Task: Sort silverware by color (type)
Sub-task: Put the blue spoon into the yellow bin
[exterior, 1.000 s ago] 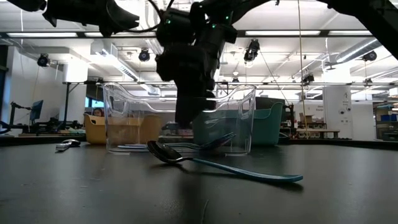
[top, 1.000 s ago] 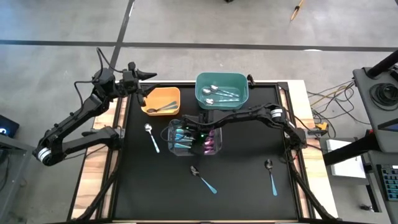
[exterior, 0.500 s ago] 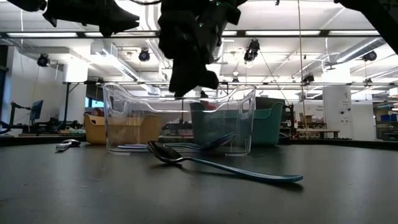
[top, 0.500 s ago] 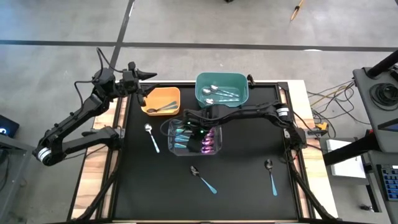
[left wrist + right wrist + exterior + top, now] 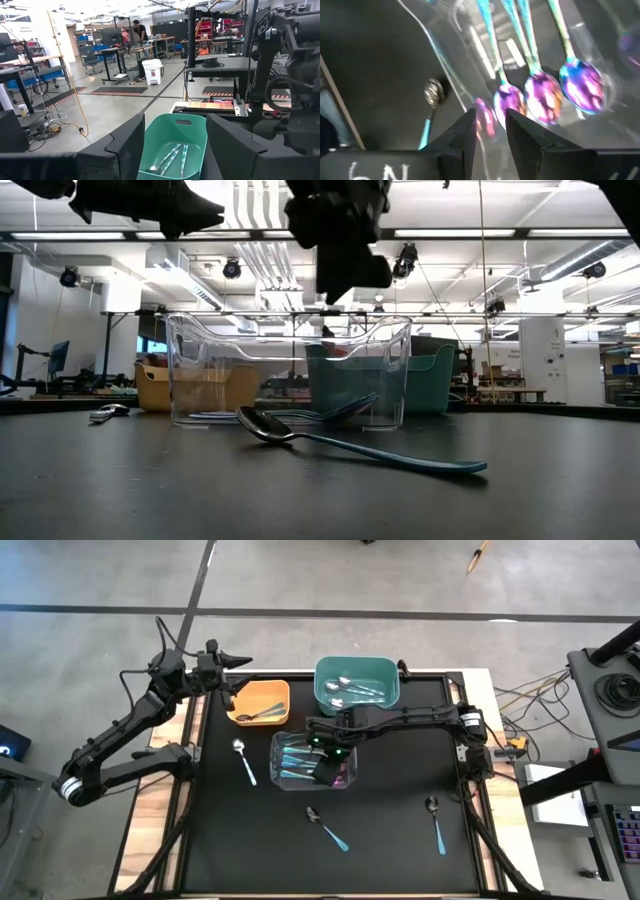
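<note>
High view puts the right hand [image 5: 326, 766] over the clear bin [image 5: 284, 743] at the middle of the black worktop [image 5: 390, 830], and that bin already holds the iridescent spoons [image 5: 540, 97]. In the right wrist view the fingers stand slightly apart with nothing visible between them, and they hang above the purple-pink bowls lying inside the bin. My reading is that this hand is free for the next pick.

Three spoons lie loose on the worktop. Nearest is the dark-bowled spoon [image 5: 326, 827], just in front of the clear bin on the near side, a little right of its middle. Its long axis runs diagonally, with the bowl toward the bin and the teal handle pointing near and right. Another dark-bowled spoon [image 5: 436, 823] lies farther right, and its handle runs almost straight toward the near edge. A silver spoon [image 5: 244, 760] lies left of the bin, closer to the left arm.

Parked past the far-left corner beside the orange bin [image 5: 260, 700], the left hand [image 5: 226, 661] is about half open and empty, looking toward the green bin [image 5: 172, 145].
</note>
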